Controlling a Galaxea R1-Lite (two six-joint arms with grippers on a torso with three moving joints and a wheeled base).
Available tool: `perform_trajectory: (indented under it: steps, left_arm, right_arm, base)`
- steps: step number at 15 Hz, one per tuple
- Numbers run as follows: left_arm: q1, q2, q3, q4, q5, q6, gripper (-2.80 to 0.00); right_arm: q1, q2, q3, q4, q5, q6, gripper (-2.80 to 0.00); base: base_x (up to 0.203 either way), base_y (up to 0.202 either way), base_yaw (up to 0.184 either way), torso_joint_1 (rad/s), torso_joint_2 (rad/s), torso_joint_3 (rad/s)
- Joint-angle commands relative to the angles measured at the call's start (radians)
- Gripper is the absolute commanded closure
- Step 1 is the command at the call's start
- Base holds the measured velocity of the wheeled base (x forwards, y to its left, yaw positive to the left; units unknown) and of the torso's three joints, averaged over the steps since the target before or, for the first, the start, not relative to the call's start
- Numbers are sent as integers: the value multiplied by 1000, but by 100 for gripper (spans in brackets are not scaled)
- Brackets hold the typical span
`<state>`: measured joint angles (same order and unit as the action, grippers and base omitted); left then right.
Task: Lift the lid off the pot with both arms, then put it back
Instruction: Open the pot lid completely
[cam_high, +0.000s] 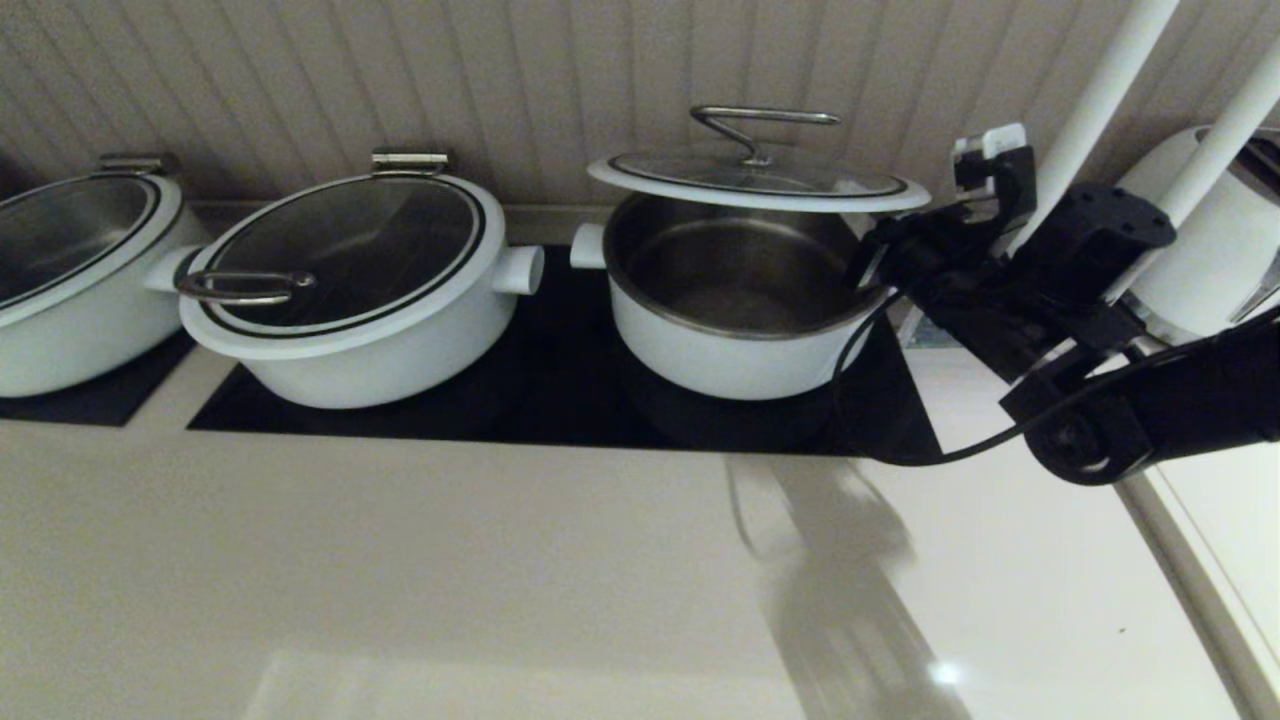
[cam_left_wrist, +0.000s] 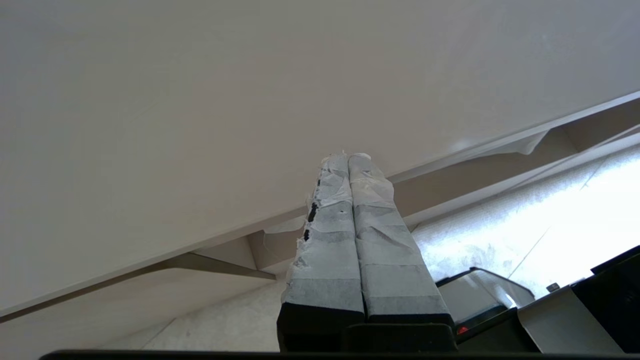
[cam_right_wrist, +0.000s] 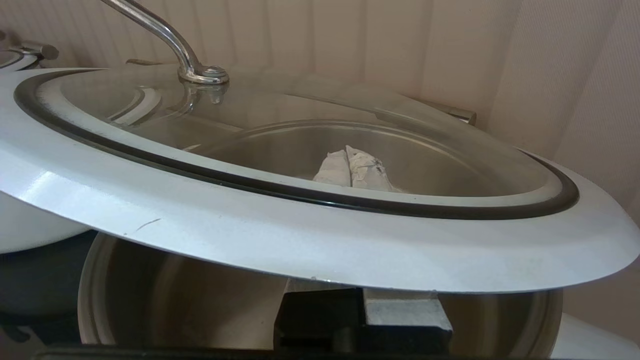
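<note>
A pale countertop (cam_high: 420, 560) runs along a ribbed beige wall (cam_high: 520, 70), with a black cooktop panel (cam_high: 560, 390) set into it. On that panel stand two white pots: a wide, shallow pot (cam_high: 380, 350) on the left, closed by its own glass lid (cam_high: 350, 240) with an oval loop handle (cam_high: 245, 287) near the front edge, and to its right the narrower, deeper pot (cam_high: 730, 350) with a steel liner and a short white stub handle on its left side. A third wide pot (cam_high: 70, 300) sits partly in view at the far left on a separate dark panel. The deep pot is open at the front: its lid (cam_high: 757, 183), glass with a white rim, black ring and bent steel bar handle (cam_high: 760, 125), is raised above the rim and sits roughly level, with the liner plainly visible beneath it. The black right arm (cam_high: 1150, 400) reaches in from the right, and the right gripper (cam_right_wrist: 352, 167) sits under the lid at the pot's right side; through the glass its taped fingertips lie pressed together, holding nothing, with the lid's rim lying across them from above. The left gripper (cam_left_wrist: 350, 159) is out of the head view, pointing at a plain pale surface, its taped fingers (cam_left_wrist: 327, 250) closed against each other and empty.
</note>
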<state>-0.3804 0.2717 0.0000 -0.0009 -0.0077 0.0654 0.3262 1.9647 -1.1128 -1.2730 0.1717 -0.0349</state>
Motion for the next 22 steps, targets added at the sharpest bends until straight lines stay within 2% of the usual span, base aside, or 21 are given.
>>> perform_trajectory:
  steps: [1, 6, 10, 13, 17, 22]
  left_arm:
    - [0, 6, 0, -1, 0, 1, 0]
    - [26, 7, 0, -1, 0, 1, 0]
    - [242, 9, 0, -1, 1, -1, 0]
    - [254, 10, 0, -1, 0, -1, 0]
    - [392, -65, 0, 0, 1, -4, 0]
    - [392, -261, 0, 0, 2, -21, 0]
  right_arm:
    - [1, 0, -1, -6, 2, 1, 0]
    - [1, 2, -2, -8, 2, 1, 0]
    - [1, -1, -4, -8, 2, 1, 0]
    - [1, -1, -6, -6, 2, 1, 0]
    - [-1, -3, -12, -5, 2, 1, 0]
    - [-1, 5, -42, 6, 2, 1, 0]
  base:
    - [0, 0, 0, 0, 0, 0]
    - [0, 0, 0, 0, 0, 0]
    - [0, 0, 0, 0, 0, 0]
    - [0, 0, 0, 0, 0, 0]
    - [0, 0, 0, 0, 0, 0]
    - [0, 0, 0, 0, 0, 0]
